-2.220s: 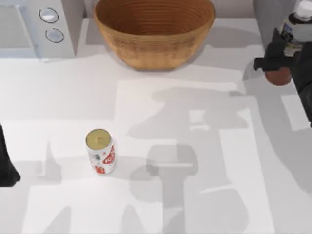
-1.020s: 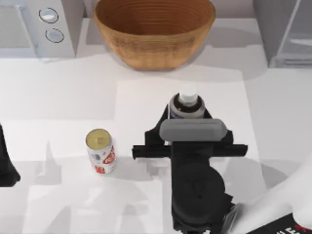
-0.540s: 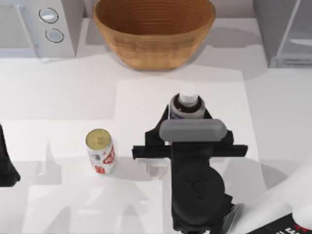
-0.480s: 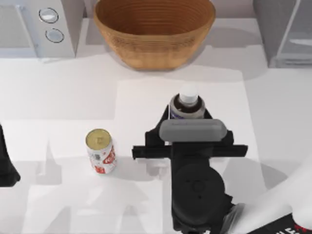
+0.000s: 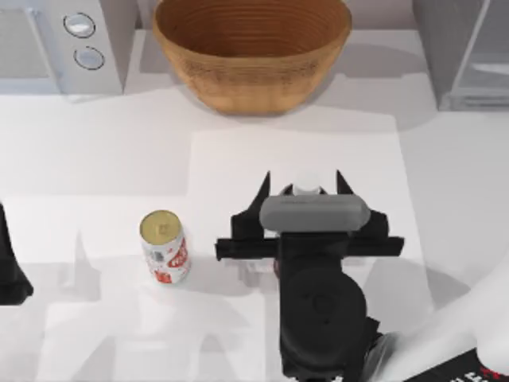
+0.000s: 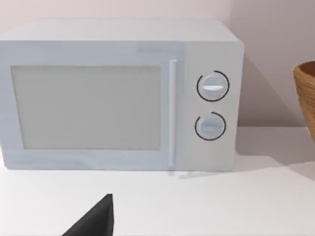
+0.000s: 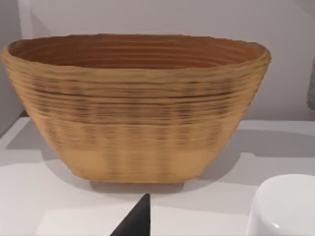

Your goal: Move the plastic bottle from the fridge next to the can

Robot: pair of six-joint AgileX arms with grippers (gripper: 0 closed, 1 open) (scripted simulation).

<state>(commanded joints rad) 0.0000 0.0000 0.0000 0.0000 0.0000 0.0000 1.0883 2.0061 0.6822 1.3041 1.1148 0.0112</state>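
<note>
Hovering above the middle of the counter [image 5: 111, 151], the right tool [image 5: 303, 185] has its two dark fingers [image 5: 262, 191] spread apart, one on each side of the plastic bottle [image 5: 306, 184]. From the top view, the bottle's white cap peeks out between the fingers, just past the grey housing of the right wrist. Whether the fingers touch the bottle cannot be told. From the right wrist view, the cap [image 7: 283, 206] sits close to the camera, with one dark fingertip [image 7: 138, 219] beside it.

On the top view's clock face, taken from the bottle, the can [image 5: 164, 245] stands on the counter at about 8 o'clock, a clear gap away. It is white with red markings and a dull gold top. A woven brown basket [image 5: 251, 49] sits at 12 o'clock from the bottle, against the back of the counter, and it also faces the right wrist camera [image 7: 135, 105]. The fridge [image 5: 465, 52], grey with a pale frame, is at 2 o'clock in the far right corner. A white microwave [image 5: 60, 44] with two round dials is at 10 o'clock in the far left corner.

The left tool [image 5: 9, 267] rests at the left edge of the counter. Its wrist camera faces the microwave [image 6: 118, 96], and I cannot tell whether its fingers are apart or together.
</note>
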